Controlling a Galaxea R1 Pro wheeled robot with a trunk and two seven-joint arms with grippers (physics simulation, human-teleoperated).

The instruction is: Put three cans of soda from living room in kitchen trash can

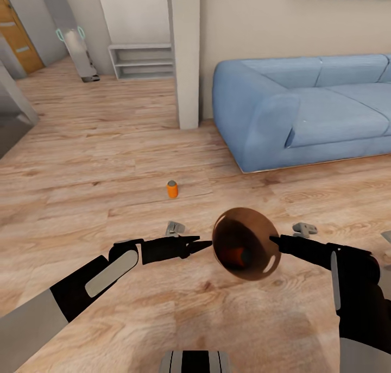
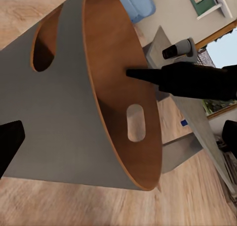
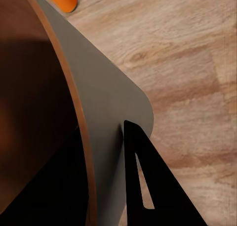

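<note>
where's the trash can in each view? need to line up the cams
Head view: trash can, lower centre, tilted, mouth toward camera, between both end effectors.
Left wrist view: its grey outer wall and brown inside span most of the frame.
Right wrist view: rim and wall gripped by the right end effector.
Shared landmark: the right end effector's dark finger at the rim.

Trash can between both arms, soda can beyond, sofa right

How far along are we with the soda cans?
One orange can already lies inside the trash can. In hand: the right hand pinches the bin's rim, holding it tilted over the wood floor, with the left hand beside it. Left: the orange can on the floor; a blue can is visible.
</note>
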